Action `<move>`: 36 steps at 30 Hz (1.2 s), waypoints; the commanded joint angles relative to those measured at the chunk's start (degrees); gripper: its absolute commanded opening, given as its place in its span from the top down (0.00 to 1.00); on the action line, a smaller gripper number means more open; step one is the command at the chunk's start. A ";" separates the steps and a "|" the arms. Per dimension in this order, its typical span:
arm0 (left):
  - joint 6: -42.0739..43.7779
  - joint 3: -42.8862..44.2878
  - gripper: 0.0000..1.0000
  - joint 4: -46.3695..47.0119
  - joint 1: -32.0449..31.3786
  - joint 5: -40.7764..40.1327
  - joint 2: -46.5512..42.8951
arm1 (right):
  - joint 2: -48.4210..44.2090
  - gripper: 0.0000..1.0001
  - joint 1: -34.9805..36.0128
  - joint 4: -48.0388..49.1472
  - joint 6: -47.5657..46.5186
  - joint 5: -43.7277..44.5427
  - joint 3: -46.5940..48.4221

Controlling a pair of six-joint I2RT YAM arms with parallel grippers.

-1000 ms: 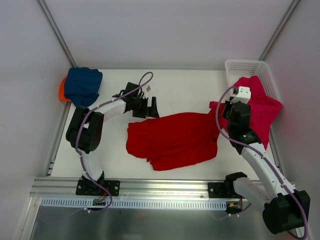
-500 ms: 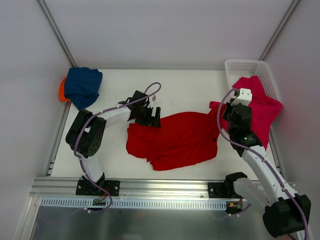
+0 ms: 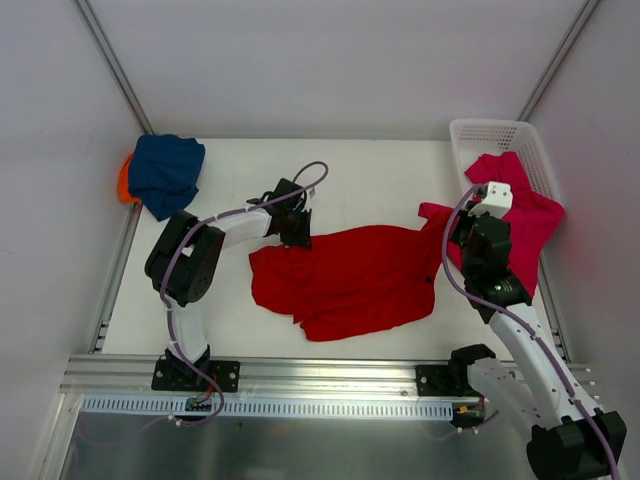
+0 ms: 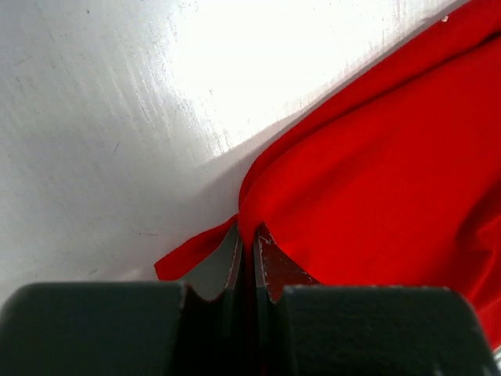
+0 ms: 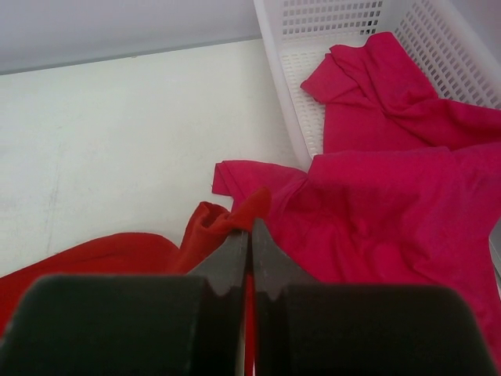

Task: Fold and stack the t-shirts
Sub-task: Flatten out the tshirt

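A bright red t-shirt (image 3: 345, 275) lies spread and rumpled on the middle of the white table (image 3: 380, 175). My left gripper (image 3: 297, 232) (image 4: 248, 235) is shut on a fold at the shirt's upper left edge (image 4: 376, 172). At the shirt's upper right corner (image 5: 211, 227), my right gripper (image 3: 456, 235) (image 5: 250, 227) is shut on a raised bunch of red cloth. A magenta-pink t-shirt (image 3: 520, 215) (image 5: 391, 211) hangs out of the basket just right of it. At the back left a navy blue t-shirt (image 3: 165, 172) lies on an orange one (image 3: 124, 180).
A white lattice basket (image 3: 490, 130) (image 5: 270, 47) stands at the back right corner against the wall. Metal rails run along the table's left side (image 3: 115, 270) and near edge (image 3: 330, 372), where both arm bases are bolted.
My left gripper, open a second ago above the table, came down to the red shirt's upper left edge and shut on it. The right arm shifted slightly rightward, still gripping.
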 commanded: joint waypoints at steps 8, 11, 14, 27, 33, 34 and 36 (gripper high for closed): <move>7.24 10.56 1.00 -12.25 -1.79 -19.06 -18.85 | 0.49 1.00 -0.17 1.28 0.63 -2.81 5.52; 9.79 20.29 1.00 -16.29 -1.88 -21.80 -21.07 | 2.86 1.00 -0.26 0.14 -1.04 -3.95 10.27; 11.90 27.70 1.00 -18.67 -1.79 -21.64 -24.04 | 4.09 1.00 -0.17 -2.24 -2.80 -5.53 17.66; 19.21 11.77 1.00 -16.57 -3.20 -17.08 -57.08 | -15.45 1.00 -0.26 3.97 1.13 -33.89 21.91; 12.17 -10.32 1.00 -16.39 -3.20 -4.53 -86.35 | -31.66 1.00 -0.17 -0.71 6.86 -41.47 14.16; 13.56 -11.46 1.00 -16.13 -3.20 -0.06 -90.73 | -34.72 0.99 -0.26 -1.88 7.12 -44.61 14.42; 14.63 -11.73 1.00 -15.17 -3.20 11.29 -93.83 | -37.29 0.99 -0.17 -1.63 8.96 -48.75 13.99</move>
